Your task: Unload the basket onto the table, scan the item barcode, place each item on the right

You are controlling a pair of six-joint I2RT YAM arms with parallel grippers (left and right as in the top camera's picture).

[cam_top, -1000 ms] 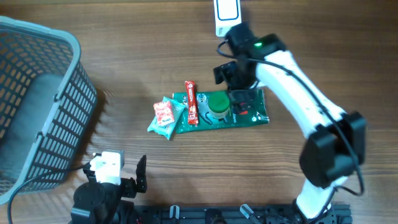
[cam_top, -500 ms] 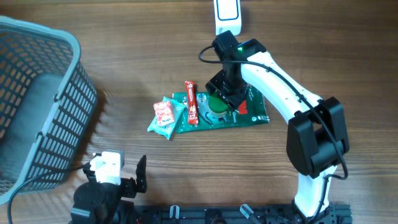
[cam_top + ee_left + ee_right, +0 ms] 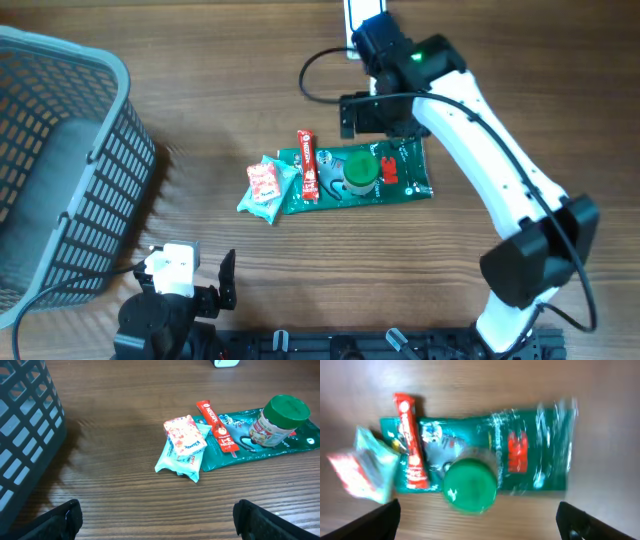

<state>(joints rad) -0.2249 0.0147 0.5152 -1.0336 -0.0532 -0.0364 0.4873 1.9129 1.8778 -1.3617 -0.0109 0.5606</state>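
Overhead: step judged as approach-to-pick, nothing lifted yet. Right pincer (image 3: 370,112) hanging just past the 12 o'clock edge of the item cluster. Fingers spread wide in right wrist view, grasping nothing. Left pincer (image 3: 160,522) low at 7 o'clock near the surface (image 3: 200,90) edge, also released and empty.

Probable target: green-lidded jar (image 3: 360,172), almost directly under the right wrist camera. Standing upright on a green foil pouch (image 3: 408,182) at centre of surface. Lid plain green. Label pale with red and brown print, seen from left wrist view. No barcode visible in any view; possibly on far side or base, cannot tell.

Neighbours: red stick sachet (image 3: 308,165) across the pouch's 9 o'clock end, just beside jar. Red-and-white packet (image 3: 264,182) on a teal packet (image 3: 252,203), further toward 9 o'clock. Mesh basket (image 3: 100,60) well apart at 9 o'clock. White scanner-like device (image 3: 362,8) at 12 o'clock edge, mostly hidden behind the arm.

Next move, as judged: descend over jar, fingers straddling it clear of sachet and foil, clench, lift, carry toward 12 o'clock, turn label to device. Risk: slick foil, jar sliding or tipping.
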